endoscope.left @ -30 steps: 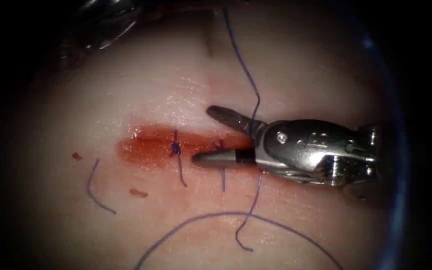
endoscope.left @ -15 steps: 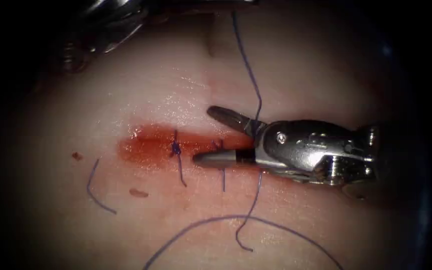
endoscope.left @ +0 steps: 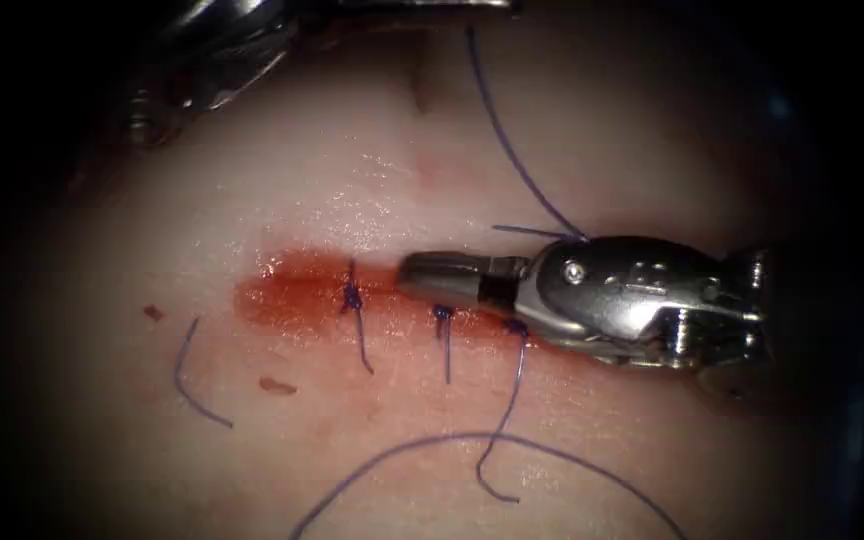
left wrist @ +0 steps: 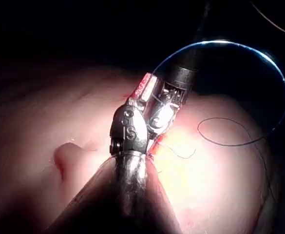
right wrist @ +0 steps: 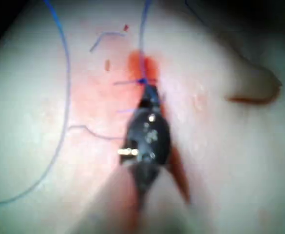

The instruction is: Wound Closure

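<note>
Tissue [endoscope.left: 252, 180], soft and wet with red fluid [endoscope.left: 292, 295] along the cut. Right tool [endoscope.left: 447, 278] lies over the cut's right part, jaws closed, apparently on the thread [endoscope.left: 512, 150] (thin, limp, slippery; best gripped near a knot [endoscope.left: 352, 297]). Left tool [endoscope.left: 212, 60], far left: jaws indistinct.

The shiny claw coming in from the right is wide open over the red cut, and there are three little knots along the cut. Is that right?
Not quite. The endoscope view shows the right claw shut, not wide open, lying over the red cut. Three knots do sit along it, the first being this knot.
</note>
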Robot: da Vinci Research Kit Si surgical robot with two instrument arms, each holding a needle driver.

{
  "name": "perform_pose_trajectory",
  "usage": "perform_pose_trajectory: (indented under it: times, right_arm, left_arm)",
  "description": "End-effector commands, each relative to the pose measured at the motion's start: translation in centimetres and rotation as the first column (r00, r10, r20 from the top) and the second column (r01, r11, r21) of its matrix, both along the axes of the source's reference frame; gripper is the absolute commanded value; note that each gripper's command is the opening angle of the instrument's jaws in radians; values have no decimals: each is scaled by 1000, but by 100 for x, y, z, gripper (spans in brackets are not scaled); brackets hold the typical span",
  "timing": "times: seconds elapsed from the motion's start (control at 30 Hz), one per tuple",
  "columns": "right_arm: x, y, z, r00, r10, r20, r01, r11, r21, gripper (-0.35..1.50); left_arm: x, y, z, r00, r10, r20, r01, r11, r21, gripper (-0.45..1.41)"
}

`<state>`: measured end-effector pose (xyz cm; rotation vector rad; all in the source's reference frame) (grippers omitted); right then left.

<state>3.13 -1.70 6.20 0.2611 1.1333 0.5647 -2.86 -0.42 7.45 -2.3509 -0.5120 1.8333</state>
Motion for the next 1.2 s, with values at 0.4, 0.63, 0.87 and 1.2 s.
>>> perform_pose_trajectory:
  times: [0.4, 0.63, 0.87, 1.2]
  right_arm:
    - [-98, 14, -52, 995, 101, -22, -102, 995, -13, 141]
    - [-151, 16, -69, 987, 162, -24, -162, 986, -27, 141]
    - [-148, 9, -63, 988, 153, -33, -154, 988, -29, 145]
    - [-140, -2, -57, 990, 127, -54, -129, 991, -32, 145]
  left_arm:
    - [72, 1, 8, 985, 12, -174, -20, 999, -46, -45]
    - [118, -31, 22, 941, 75, -330, -99, 993, -57, -45]
    - [128, -37, 21, 908, 137, -396, -101, 989, 111, 49]
    - [113, -31, 7, 886, 96, -454, 1, 978, 209, 126]
